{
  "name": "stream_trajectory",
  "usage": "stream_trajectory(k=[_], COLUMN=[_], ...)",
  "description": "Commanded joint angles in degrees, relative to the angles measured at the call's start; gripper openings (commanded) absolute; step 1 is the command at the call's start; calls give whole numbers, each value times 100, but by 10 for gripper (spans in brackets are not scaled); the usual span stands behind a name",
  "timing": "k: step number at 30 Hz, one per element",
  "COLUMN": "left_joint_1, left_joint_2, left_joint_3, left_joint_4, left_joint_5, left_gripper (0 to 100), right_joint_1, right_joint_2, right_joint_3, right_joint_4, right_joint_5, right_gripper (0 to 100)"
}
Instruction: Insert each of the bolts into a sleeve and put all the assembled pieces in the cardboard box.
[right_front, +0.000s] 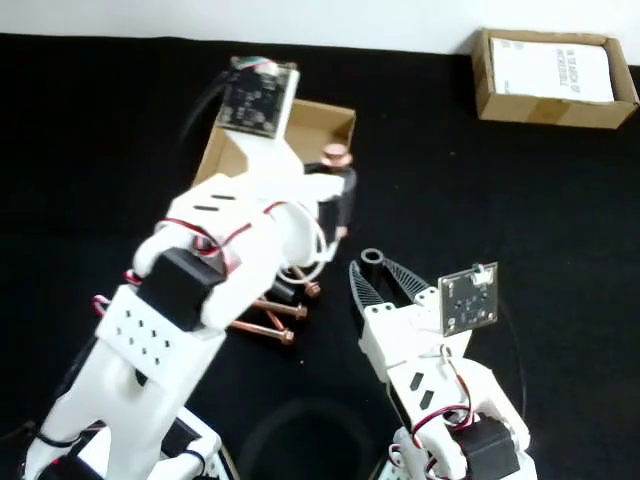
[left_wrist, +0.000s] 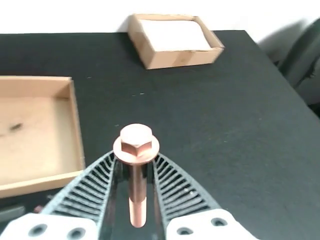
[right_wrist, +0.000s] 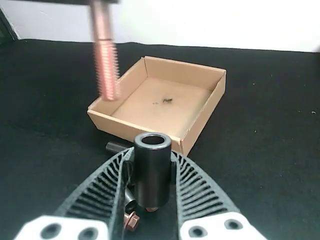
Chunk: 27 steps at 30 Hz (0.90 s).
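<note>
Left wrist view: bolt (left_wrist: 136, 144) clamped inside left gripper (left_wrist: 136, 158)

Left arm (right_front: 235, 245) hides most of cardboard box (right_front: 335, 118) and part of loose bolts (right_front: 272, 330). Held bolt (right_wrist: 103, 55) blurred, head cut off by picture edge. Loose sleeve (right_wrist: 114, 146) partly behind right end effector (right_wrist: 152, 155). Marks (right_wrist: 164, 101) in box too small to tell.

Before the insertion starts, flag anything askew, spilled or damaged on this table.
Nothing stands out. The bolt sits upright in the left pincer, the sleeve upright in the right pincer, and the cardboard box looks intact.
</note>
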Motion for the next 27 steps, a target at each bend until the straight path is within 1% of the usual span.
stream_trajectory(k=[1,6,11,23,27], left_joint_1=[92,101,347,523,690], left_joint_2=[-57,180,215,233,409], left_joint_3=[-84,-277,-233,-215,-233], left_joint_4=[-193,-185,-185,-185,-193], left_joint_5=[-35,-35,-35,-35,-35], left_gripper=[9,9,9,9,9], right_joint_1=[-13,-13,-13,-13,-13], right_joint_2=[-40,-40,-40,-4,4], right_joint_3=[-4,13,277,312,312], right_joint_4=[-136,-136,-145,-145,-303], right_joint_5=[-18,-18,-18,-18,-18], right_gripper=[7,7,7,7,7])
